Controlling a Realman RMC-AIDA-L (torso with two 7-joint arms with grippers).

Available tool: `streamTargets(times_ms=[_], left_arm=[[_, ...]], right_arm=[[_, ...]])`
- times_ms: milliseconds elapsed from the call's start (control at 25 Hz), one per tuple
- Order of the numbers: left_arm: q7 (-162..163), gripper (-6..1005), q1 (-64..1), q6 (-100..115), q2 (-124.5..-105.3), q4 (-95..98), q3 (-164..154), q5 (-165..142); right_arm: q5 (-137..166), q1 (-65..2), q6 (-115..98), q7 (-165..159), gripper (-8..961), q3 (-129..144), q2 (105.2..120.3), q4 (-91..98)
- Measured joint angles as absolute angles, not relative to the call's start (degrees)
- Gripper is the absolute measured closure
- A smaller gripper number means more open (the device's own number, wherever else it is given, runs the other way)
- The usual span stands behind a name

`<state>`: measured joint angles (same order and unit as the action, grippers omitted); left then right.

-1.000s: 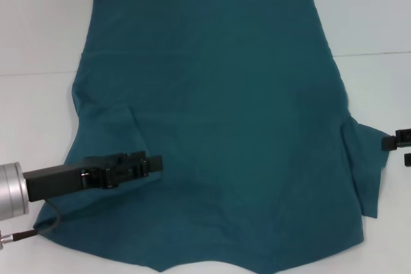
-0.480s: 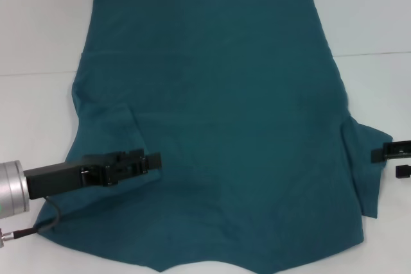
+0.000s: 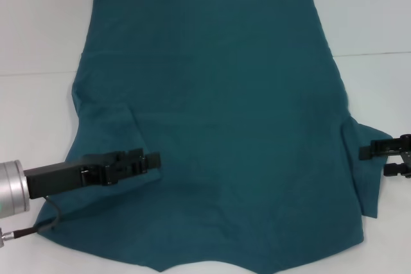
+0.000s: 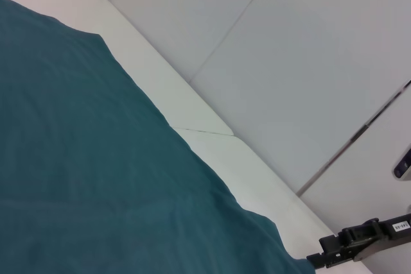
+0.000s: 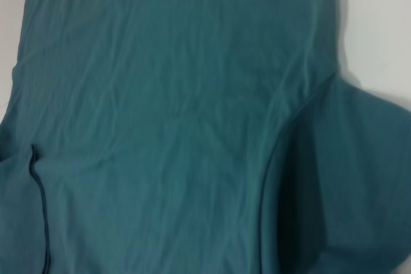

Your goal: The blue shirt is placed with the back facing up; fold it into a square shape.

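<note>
Teal cotton covers most of the white table [image 3: 38, 24]: the blue shirt [image 3: 218, 113] lies flat, plain side up, hem toward twelve o'clock, not yet folded. The left gripper [image 3: 151, 162] hangs low over the folded-in left sleeve at about eight o'clock; whether its fingers are together or apart I cannot tell. At four o'clock the right gripper [image 3: 379, 158] reaches the outspread right sleeve's edge with its fingers apart, seemingly ready to pinch it for folding inward.
</note>
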<state>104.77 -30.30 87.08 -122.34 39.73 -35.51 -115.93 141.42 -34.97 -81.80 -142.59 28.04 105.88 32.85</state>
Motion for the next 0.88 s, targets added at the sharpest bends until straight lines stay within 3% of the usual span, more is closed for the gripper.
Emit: streamTargets(times_ms=[880], left_arm=[[104.77, 370, -30.35, 86.48, -122.32, 39.73, -35.5, -115.93]], right_arm=[[141.6, -34.82, -82.64, -142.81, 70, 28.3, 105.32, 30.32]])
